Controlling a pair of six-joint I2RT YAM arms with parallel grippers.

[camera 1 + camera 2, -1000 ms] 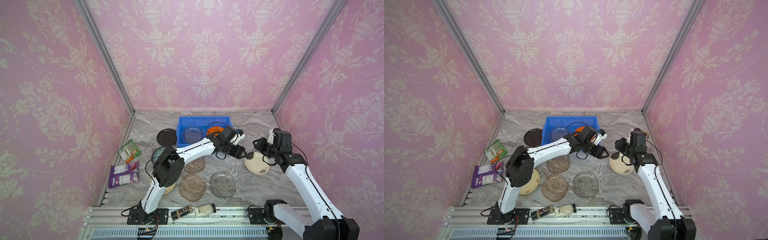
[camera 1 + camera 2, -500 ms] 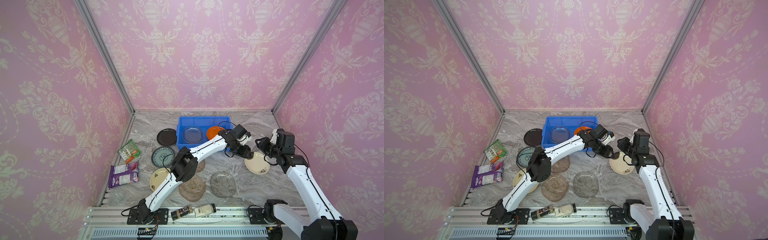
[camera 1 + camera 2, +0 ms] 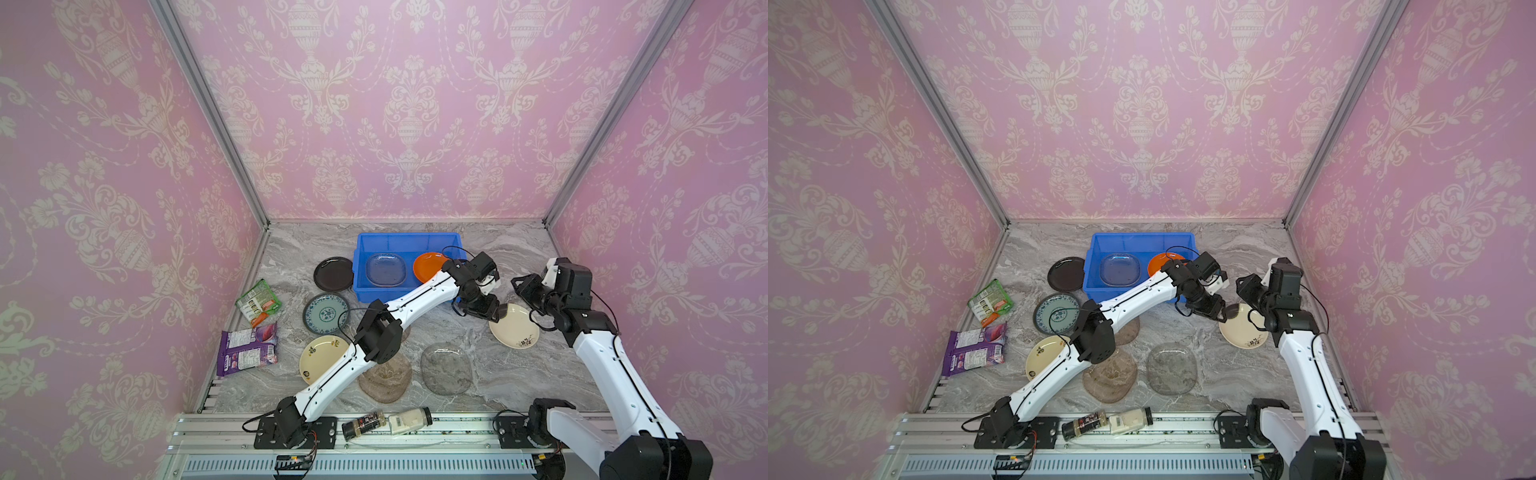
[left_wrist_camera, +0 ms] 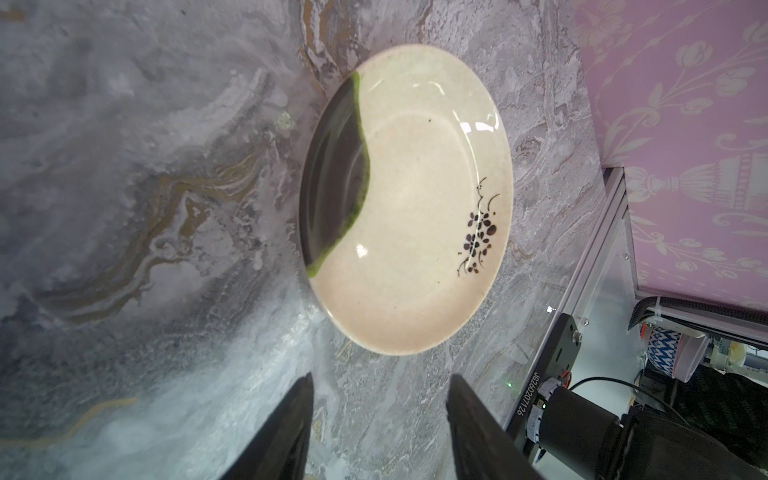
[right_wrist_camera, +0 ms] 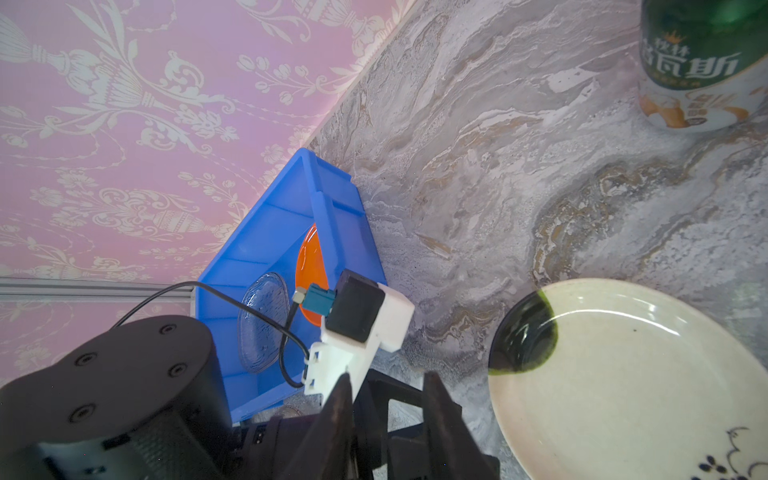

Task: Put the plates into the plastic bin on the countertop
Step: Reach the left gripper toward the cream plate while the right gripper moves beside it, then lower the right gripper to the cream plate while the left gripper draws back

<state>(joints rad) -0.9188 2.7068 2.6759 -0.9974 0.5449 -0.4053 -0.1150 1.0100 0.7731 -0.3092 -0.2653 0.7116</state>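
Observation:
The blue plastic bin (image 3: 455,245) stands at the back of the marbled countertop (image 3: 490,374), with a clear plate (image 3: 385,269) and an orange plate (image 3: 430,266) inside. My left gripper (image 3: 490,311) reaches across to the right. It is open and empty, just short of a cream flowered plate (image 3: 514,328) whose rim (image 4: 407,199) lies ahead of the fingertips (image 4: 299,399). My right gripper (image 3: 523,286) hovers beside that plate (image 5: 623,382), open with nothing held. Black (image 3: 333,273), teal (image 3: 326,312), cream (image 3: 322,361), brownish (image 3: 386,380) and grey (image 3: 445,369) plates lie on the counter.
A green drink can (image 5: 702,62) stands near the cream plate on the right. A green packet (image 3: 258,301) and a purple one (image 3: 248,348) lie by the left wall. Two spice bottles (image 3: 386,423) rest on the front rail. The two grippers are close together.
My left arm has come down toward the cream plate, its jaws narrowing slightly. The right arm has hardly moved.

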